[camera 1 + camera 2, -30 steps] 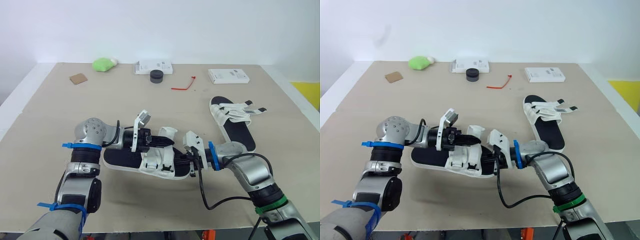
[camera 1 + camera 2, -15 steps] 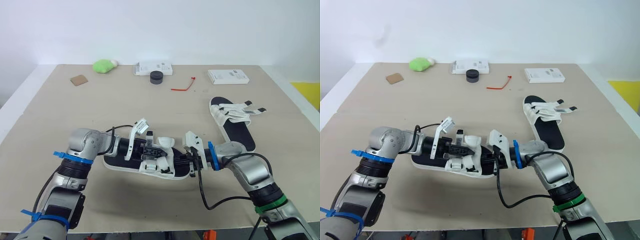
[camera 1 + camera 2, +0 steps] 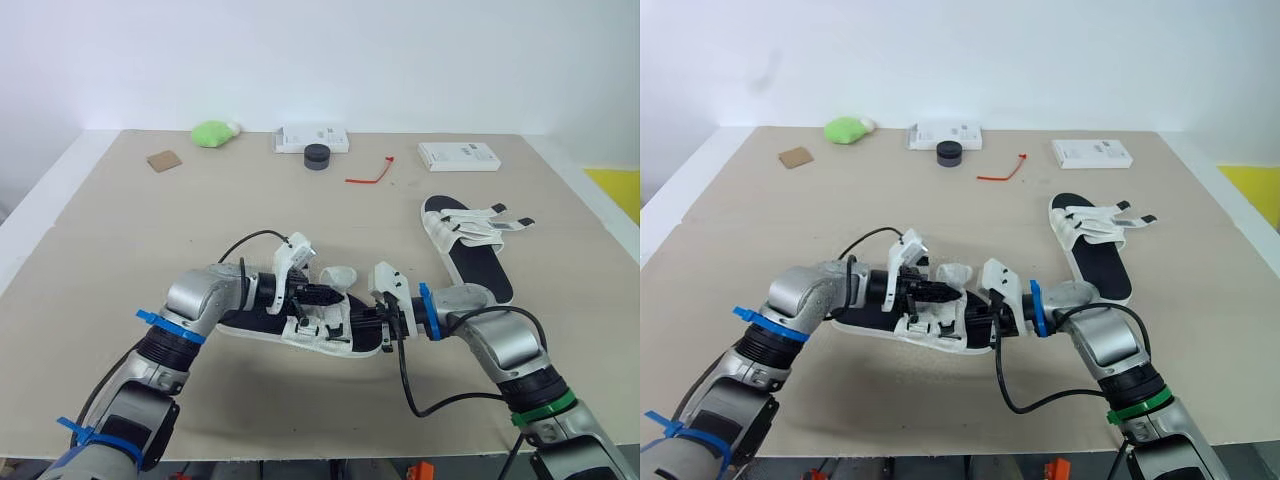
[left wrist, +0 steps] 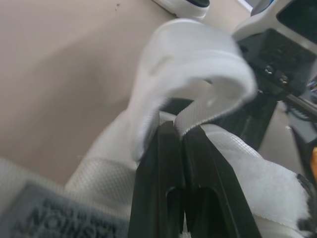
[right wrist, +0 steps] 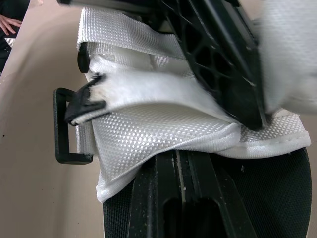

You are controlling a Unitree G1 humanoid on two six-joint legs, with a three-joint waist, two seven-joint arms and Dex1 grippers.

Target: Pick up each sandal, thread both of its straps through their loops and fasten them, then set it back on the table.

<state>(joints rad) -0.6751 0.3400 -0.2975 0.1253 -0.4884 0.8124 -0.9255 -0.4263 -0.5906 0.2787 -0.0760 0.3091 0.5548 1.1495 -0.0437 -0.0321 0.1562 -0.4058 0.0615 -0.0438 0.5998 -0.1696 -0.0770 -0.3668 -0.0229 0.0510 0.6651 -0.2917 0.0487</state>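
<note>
You are working near sandal (image 3: pixel 312 336), lying front-centre on table (image 3: pixel 120 230) between both arms. Left gripper (image 3: pixel 320 296) is pinching curled white strap (image 4: pixel 198 74), fingers closed tight on it. Right gripper (image 3: pixel 362 322) is clamping sandal's edge, fingers closed, steadying it. Threading step is looking underway. Next, you are needing strap tip steered into black loop (image 5: pixel 67 126), then pulled through. Second sandal (image 3: pixel 470 250) is waiting, straps loose.

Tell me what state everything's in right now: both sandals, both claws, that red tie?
near sandal: gripped by both claws, its strap curled up, unfastened.
far sandal: flat on the table, loose ends sticking out sideways, unfastened.
left claw: shut on the strap.
right claw: shut on the near sandal's end.
red tie: lying open, not looped.
</note>
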